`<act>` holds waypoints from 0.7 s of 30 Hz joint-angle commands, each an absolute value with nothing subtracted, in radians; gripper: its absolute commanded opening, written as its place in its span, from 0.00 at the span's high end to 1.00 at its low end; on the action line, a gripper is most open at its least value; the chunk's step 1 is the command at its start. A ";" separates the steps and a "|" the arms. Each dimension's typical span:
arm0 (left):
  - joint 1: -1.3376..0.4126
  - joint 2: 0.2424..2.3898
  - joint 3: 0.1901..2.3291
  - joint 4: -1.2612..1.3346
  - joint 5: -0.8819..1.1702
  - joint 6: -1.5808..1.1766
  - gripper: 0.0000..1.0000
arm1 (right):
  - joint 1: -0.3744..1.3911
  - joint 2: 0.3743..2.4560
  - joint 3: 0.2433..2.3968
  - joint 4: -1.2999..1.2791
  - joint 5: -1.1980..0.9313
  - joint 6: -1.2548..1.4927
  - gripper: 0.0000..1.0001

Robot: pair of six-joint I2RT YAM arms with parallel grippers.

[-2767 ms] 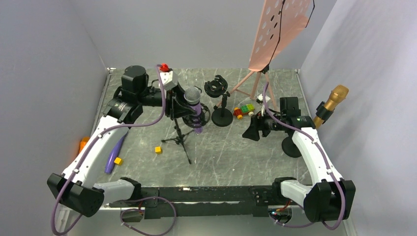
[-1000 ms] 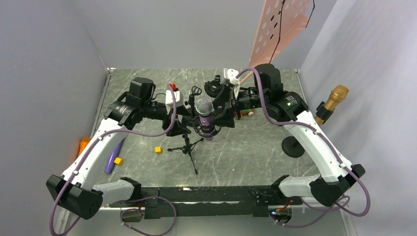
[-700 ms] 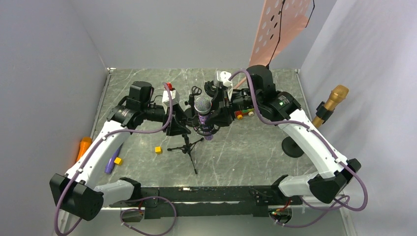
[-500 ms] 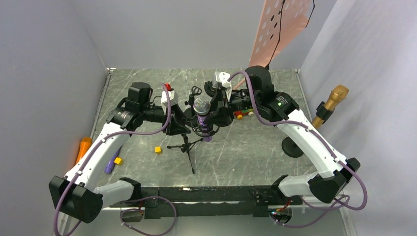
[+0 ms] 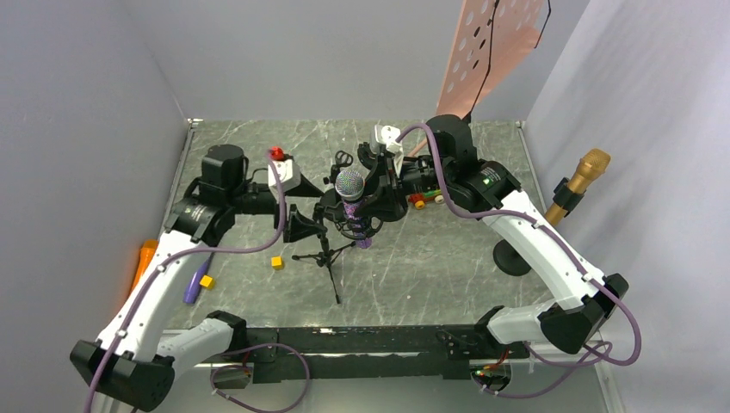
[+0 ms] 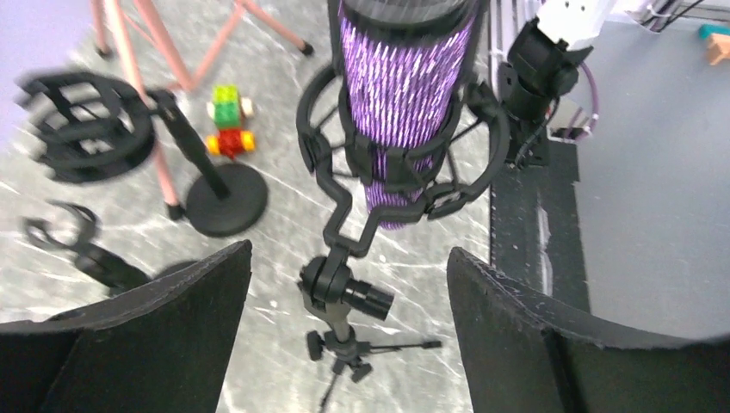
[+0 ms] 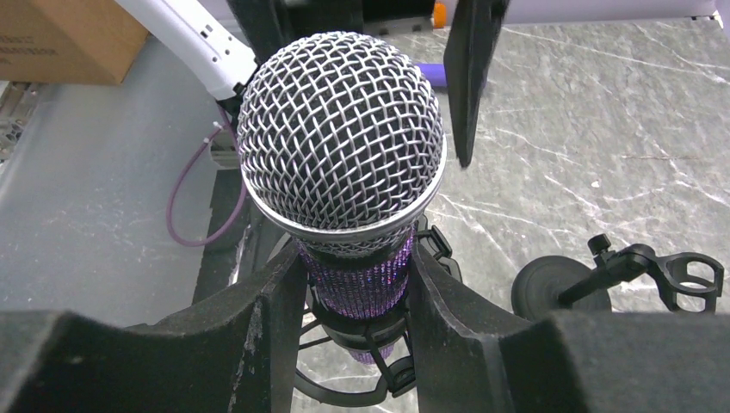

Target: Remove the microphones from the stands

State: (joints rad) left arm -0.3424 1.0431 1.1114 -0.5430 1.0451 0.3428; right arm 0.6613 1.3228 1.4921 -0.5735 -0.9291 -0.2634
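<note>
The microphone (image 5: 349, 182) has a silver mesh head and a glittery purple body. It stands upright in the black shock mount (image 5: 348, 225) of a small tripod stand (image 5: 325, 255). My right gripper (image 5: 372, 191) is shut on the purple body just under the head; in the right wrist view the microphone (image 7: 340, 142) sits between the gripper's (image 7: 357, 288) fingers (image 7: 274, 331), which press both sides. My left gripper (image 5: 303, 225) is open and empty, left of the stand. The left wrist view shows the gripper (image 6: 349, 258), the microphone body (image 6: 405, 77), the mount (image 6: 392, 168) and the stand joint (image 6: 340, 284).
A pink music stand (image 5: 482, 60) rises at the back. A second black stand with an empty mount (image 5: 377, 155) and a toy block figure (image 5: 426, 196) sit behind the microphone. A gold microphone (image 5: 581, 181) is at the right wall. Yellow cubes (image 5: 276, 262), a purple pen (image 5: 196, 274) lie left.
My right arm swung in from the right and closed on the microphone. My left gripper has just drawn back to the left, away from the stand, and stands open.
</note>
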 commanded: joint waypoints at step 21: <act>-0.348 1.141 1.274 -0.629 1.126 0.495 0.47 | 0.667 1.349 1.585 -0.543 -0.927 -0.268 1.00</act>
State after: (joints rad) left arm -0.3431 1.1339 1.2461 -0.5598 1.1103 0.4023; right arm 0.6617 1.3434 1.5238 -0.5819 -0.9218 -0.2623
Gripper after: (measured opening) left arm 0.543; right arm 0.460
